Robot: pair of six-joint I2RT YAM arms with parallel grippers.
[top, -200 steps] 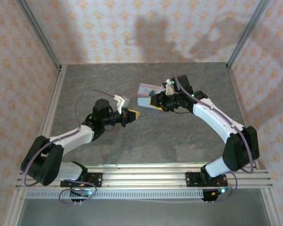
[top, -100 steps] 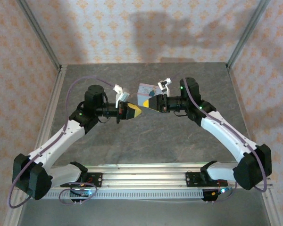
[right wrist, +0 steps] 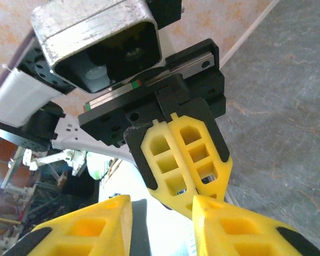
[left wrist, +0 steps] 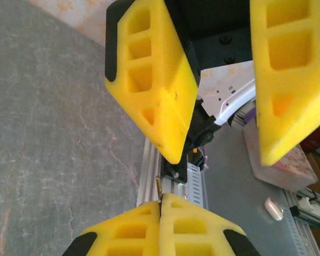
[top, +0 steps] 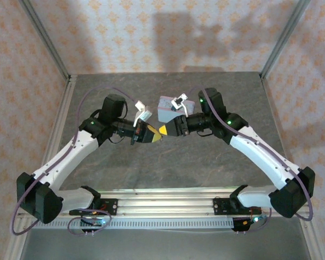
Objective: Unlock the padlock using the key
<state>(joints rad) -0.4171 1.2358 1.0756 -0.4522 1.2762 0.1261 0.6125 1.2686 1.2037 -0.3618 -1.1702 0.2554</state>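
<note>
Left jaws: yellow foam fingers (left wrist: 122,234) pressed fully together, tips meeting in a seam; held above the grey stone-patterned surface (top: 206,162), tip to tip with the right jaws.
Thin tan metal key (left wrist: 159,185): a sliver standing out of that seam, by my reading; how much of it sits inside the pinch cannot be told.
Right jaws: yellow foam fingers (left wrist: 149,90) parted by a clear gap; nothing seen between them; facing the left tips, near them.
Small blue padlock: too small or hidden to place; possibly by the pale-blue rectangular tin (top: 169,111) just beyond the right wrist, though I cannot tell.
Hazard, slip: the key could twist or drop out of the foam; cause, a nudge on a thin sliver held in soft pads.
Hazard, collision: the two pairs of fingers could bump; cause, tips crowding each other in mid-air.
Hazard, misalignment: the key could miss the keyhole; cause, a padlock not seen to be steadied and free to shift.
</note>
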